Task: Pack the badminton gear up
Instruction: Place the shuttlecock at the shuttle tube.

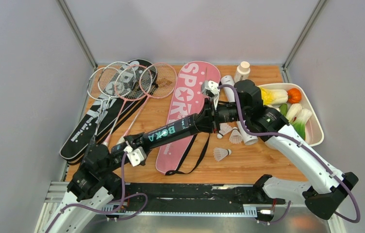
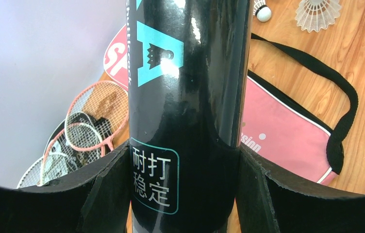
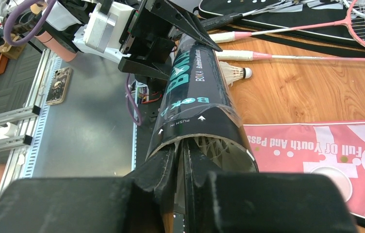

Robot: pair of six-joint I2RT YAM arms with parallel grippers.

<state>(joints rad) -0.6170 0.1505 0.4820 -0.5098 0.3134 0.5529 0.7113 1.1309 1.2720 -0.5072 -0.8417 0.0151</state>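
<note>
Left hand (image 2: 183,191) spread wide, clamping the black tube (image 2: 185,97) near its end. Right hand (image 3: 183,150) nearly pressed together at the tube's mouth, shuttlecock (image 3: 217,148) just inside. Pinching it? Can't tell. Tube's light, stiff, glossy: grip mid-body; feathers crush easily.

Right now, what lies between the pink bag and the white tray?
Top view: a white tube, three loose shuttlecocks, and the right arm reaching over them.
</note>
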